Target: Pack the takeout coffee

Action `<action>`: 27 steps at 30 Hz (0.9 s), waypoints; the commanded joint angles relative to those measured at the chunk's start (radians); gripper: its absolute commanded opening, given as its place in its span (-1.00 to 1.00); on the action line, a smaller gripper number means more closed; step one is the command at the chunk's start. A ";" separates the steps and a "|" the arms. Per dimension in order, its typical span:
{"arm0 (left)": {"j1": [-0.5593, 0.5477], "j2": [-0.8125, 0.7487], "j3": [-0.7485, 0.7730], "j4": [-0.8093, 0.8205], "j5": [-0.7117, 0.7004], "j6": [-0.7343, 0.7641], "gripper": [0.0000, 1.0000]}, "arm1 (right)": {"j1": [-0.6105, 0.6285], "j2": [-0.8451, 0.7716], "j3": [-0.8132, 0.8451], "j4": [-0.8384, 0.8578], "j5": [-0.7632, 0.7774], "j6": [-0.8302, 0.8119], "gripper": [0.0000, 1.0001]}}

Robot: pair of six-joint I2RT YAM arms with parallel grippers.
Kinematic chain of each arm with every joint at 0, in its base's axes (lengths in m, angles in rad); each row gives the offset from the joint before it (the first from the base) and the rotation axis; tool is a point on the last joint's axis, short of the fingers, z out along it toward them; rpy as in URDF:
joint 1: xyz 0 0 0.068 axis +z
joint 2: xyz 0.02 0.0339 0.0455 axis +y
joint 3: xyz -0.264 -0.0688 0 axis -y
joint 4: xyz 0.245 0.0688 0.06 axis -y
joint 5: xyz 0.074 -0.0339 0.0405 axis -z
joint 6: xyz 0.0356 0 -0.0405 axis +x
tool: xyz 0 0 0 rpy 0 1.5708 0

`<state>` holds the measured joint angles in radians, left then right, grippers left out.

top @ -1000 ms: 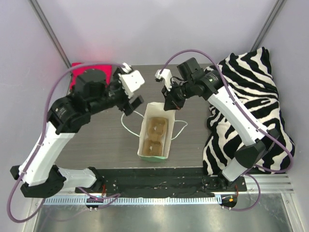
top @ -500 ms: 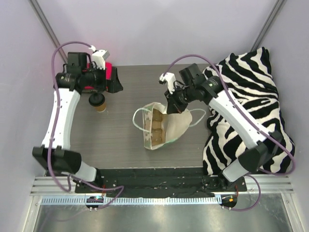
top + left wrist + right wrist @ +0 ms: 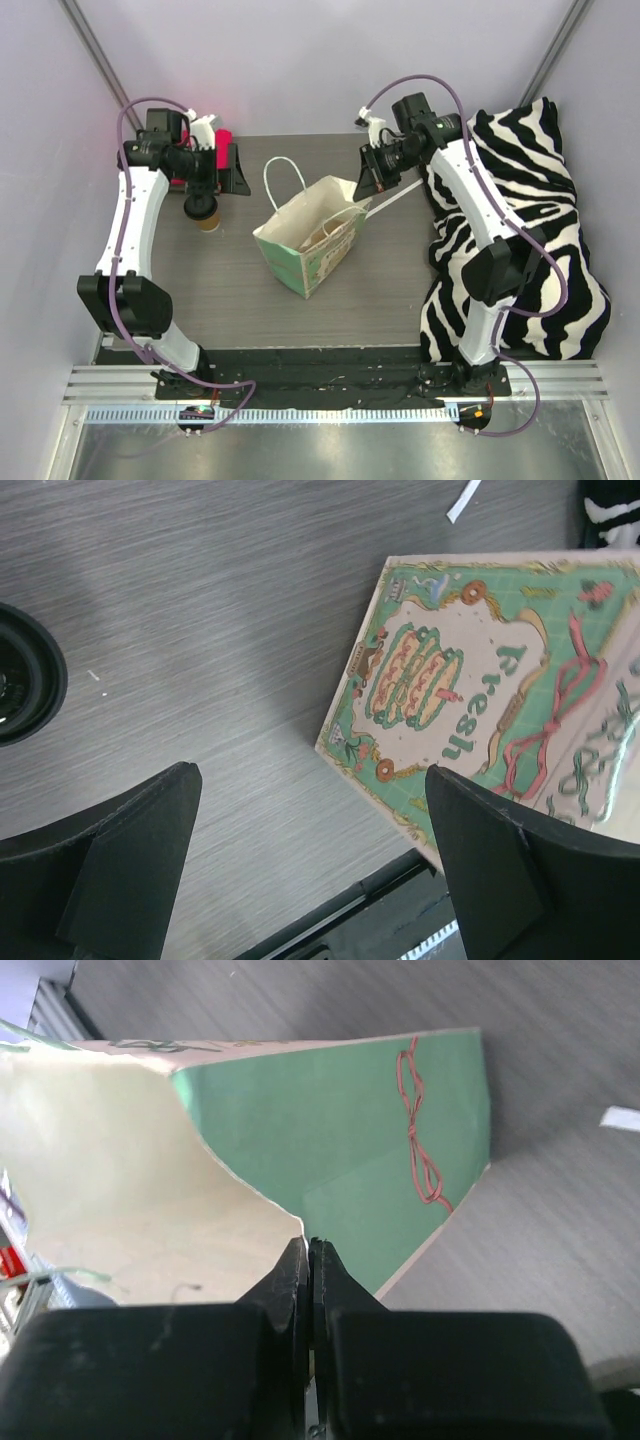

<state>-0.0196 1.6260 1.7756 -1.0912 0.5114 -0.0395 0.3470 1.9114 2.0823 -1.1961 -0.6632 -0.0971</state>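
Note:
The takeout coffee [image 3: 204, 211], a tan paper cup with a black lid, stands at the back left of the table. Its lid [image 3: 25, 675] shows at the left edge of the left wrist view. My left gripper [image 3: 231, 174] hovers just right of the cup, open with nothing between its fingers [image 3: 310, 775]. The white-and-green paper bag [image 3: 308, 238] stands tilted in the middle, mouth up. Its printed side [image 3: 470, 700] faces the left wrist camera. My right gripper [image 3: 369, 186] is shut on the bag's far rim [image 3: 310, 1245]. A brown carrier [image 3: 322, 232] shows inside the bag.
A zebra-striped cloth [image 3: 525, 220] covers the right side of the table. A red object [image 3: 223, 140] sits behind my left gripper at the back edge. A small white paper slip [image 3: 464, 500] lies on the grey tabletop [image 3: 230, 280] behind the bag.
The right gripper has turned and tilted the bag, pulling its rim back and right. The left arm swung from the bag to the back left and opened, with the cup now beside it.

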 commanded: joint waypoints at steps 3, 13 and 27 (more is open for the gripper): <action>0.009 0.005 0.006 -0.021 -0.027 0.066 0.99 | 0.018 -0.149 -0.076 0.005 -0.021 -0.018 -0.98; 0.009 -0.029 -0.073 0.008 -0.008 0.124 0.99 | 0.087 -0.317 -0.234 0.018 -0.049 -0.196 -0.98; 0.009 -0.009 -0.048 -0.004 -0.013 0.145 0.99 | 0.237 -0.258 -0.191 0.015 0.304 -0.110 -0.98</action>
<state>-0.0174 1.6295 1.6810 -1.1011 0.4900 0.0792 0.5854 1.6135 1.8423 -1.1992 -0.4675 -0.2489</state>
